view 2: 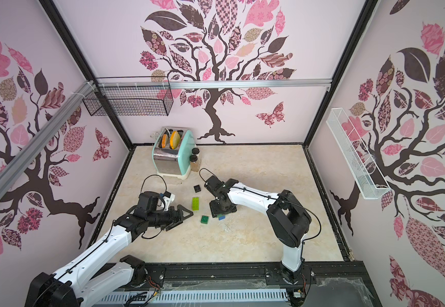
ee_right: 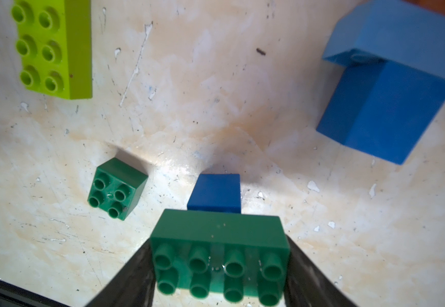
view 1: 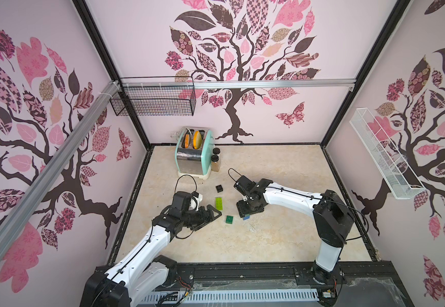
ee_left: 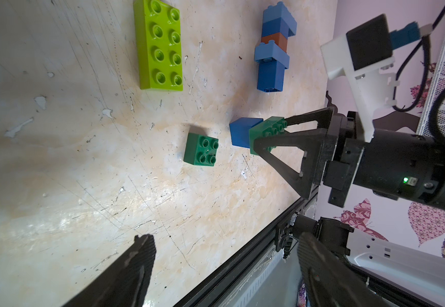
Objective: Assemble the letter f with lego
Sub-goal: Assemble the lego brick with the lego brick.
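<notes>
Positions are given relative to the lime-green oblong eight-stud plastic brick (view 1: 218, 204), which lies flat, studs up, on the cream marbled tabletop (view 1: 269, 239).

1. Left of the lime brick, the left gripper (ee_left: 224, 235) hovers with its fingers wide apart and nothing between them. Hazard: it braces no brick, so any pressing load falls on one arm alone.
2. Beyond the lime brick on its far side sits a small black square brick (view 1: 219, 188), apart from the other lego. It looks clear of the work.
3. On the near side of the lime brick, slightly right, a loose dark green square four-stud brick (ee_left: 201, 150) rests studs up. Hazard: it lies just beside the held piece and could be knocked aside by a sideways correction.
4. Right of that, the right gripper (ee_left: 269, 135) is clamped on the two ends of a dark green oblong eight-stud brick (ee_right: 218, 228). A blue square brick (ee_right: 214, 192) touches its underside, off-centre (whether the studs are seated cannot be told). Hazard: an off-centre push may tip the blue brick or swivel the green one between the fingers.
5. Farthest right of the lime brick, a stack of blue, light blue and orange-brown bricks (ee_left: 273, 50) lies on its side. Hazard: the top views hide it under the right arm, so a low sweep of the arm could roll or split it.
</notes>
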